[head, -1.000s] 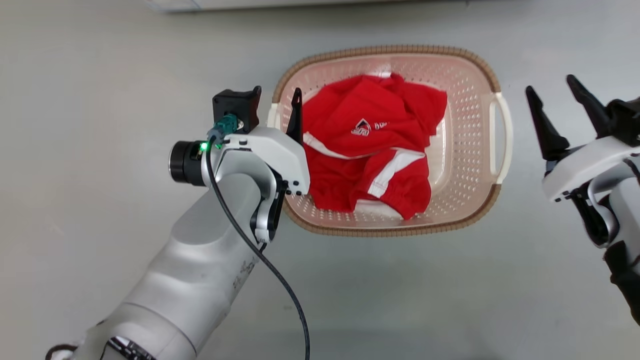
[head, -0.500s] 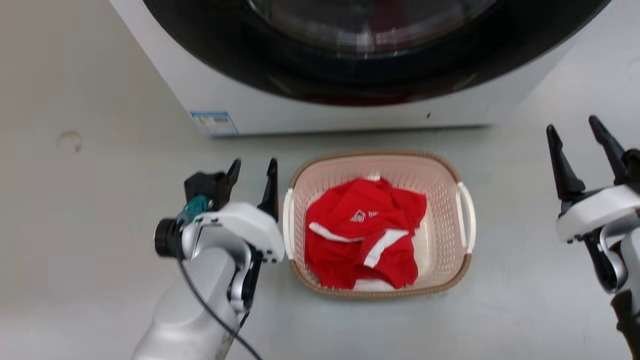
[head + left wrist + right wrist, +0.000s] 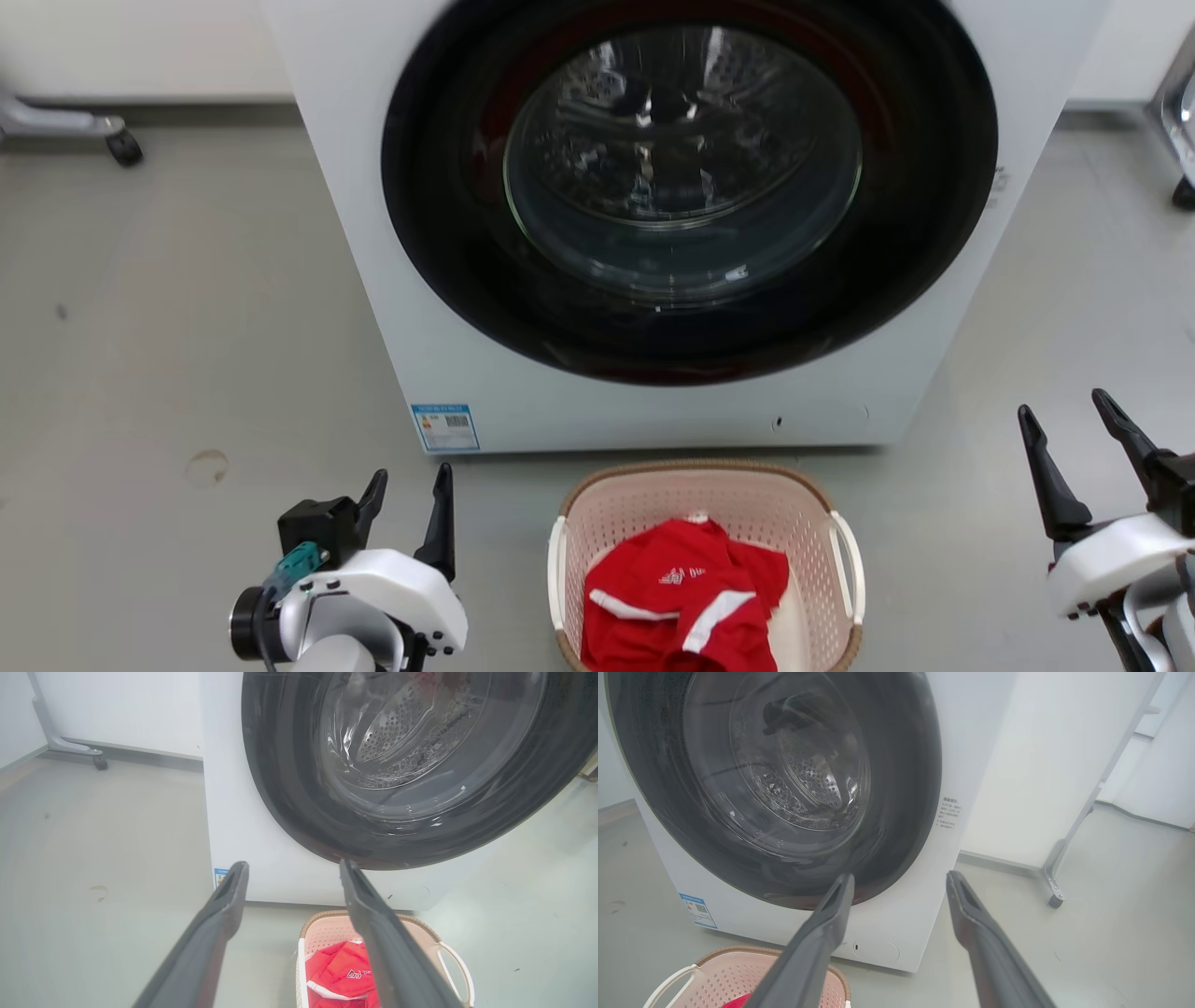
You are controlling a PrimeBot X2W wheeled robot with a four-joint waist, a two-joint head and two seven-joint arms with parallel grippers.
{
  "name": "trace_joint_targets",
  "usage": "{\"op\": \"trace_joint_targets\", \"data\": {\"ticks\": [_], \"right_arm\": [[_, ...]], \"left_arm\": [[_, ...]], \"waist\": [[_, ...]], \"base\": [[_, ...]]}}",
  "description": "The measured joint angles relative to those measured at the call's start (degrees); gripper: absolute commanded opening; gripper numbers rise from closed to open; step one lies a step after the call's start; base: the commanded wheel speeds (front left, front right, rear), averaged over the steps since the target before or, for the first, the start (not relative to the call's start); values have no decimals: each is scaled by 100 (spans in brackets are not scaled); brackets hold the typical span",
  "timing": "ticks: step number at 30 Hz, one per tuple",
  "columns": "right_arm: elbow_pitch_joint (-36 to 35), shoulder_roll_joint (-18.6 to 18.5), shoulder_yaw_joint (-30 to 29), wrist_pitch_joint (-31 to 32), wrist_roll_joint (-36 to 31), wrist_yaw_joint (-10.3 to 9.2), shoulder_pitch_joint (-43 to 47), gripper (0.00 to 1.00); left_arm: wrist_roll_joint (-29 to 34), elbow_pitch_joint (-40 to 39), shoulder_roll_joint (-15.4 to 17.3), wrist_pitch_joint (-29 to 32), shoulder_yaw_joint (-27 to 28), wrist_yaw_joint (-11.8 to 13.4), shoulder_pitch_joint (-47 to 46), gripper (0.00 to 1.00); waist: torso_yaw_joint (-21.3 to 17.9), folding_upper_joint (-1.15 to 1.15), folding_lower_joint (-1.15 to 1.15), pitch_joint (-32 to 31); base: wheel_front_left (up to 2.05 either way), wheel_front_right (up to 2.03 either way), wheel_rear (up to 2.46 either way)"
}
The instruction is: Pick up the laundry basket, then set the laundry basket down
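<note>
On the grey floor [image 3: 140, 327] before a washer [image 3: 691, 205], the laundry basket [image 3: 653, 511] is sitting (red garment [image 3: 686, 597] inside), the left gripper [image 3: 411, 476] and right gripper [image 3: 1064, 406] hovering well apart from it on either side, fingers [image 3: 439, 523] spread and empty. Nothing is being carried, so the set-down is looking complete.

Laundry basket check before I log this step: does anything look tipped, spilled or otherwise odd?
Nothing stands out. The laundry basket sits level on the floor before the washer, the red garment inside it, nothing spilled. The left pincer and right pincer are open, clear of it.
</note>
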Motion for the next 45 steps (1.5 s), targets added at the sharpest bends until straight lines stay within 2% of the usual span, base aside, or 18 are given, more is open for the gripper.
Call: {"op": "trace_joint_targets", "data": {"ticks": [6, 10, 23, 34, 35, 40, 45], "right_arm": [[-388, -122, -132, 0, -105, 1, 398, 100], [-656, -129, -213, 37, -113, 1, 682, 100], [-1657, -69, -840, 312, -216, 1, 1437, 100], [-1735, -22, -879, 360, -221, 1, 1541, 100], [-1685, 14, -866, 359, -215, -1, 1550, 0], [-1363, 410, -736, 360, -199, -3, 1767, 0], [-1314, 432, -756, 431, 86, -4, 1787, 0]], "left_arm": [[29, -483, 199, -1, 136, -8, 344, 100], [26, -837, 324, 26, 169, 38, 606, 100], [-73, -2161, 721, 254, 465, 559, 1462, 100], [-70, -2610, 781, 327, 568, 921, 1617, 100], [-70, -2565, 772, 328, 561, 933, 1621, 0], [-80, -2231, 605, 336, 485, 933, 1905, 0], [-292, -2205, 588, 388, 534, 880, 1961, 0]], "waist": [[87, 0, 0, -531], [93, 0, 0, -673], [57, 0, 0, -727], [19, 0, 0, -645], [18, 0, 0, -643], [15, 0, 0, -639], [2, 0, 1, -631]], "base": [[0, 0, 0], [0, 0, 0], [0, 0, 0], [0, 0, 0], [0, 0, 0], [0, 0, 0], [0, 0, 0]]}}
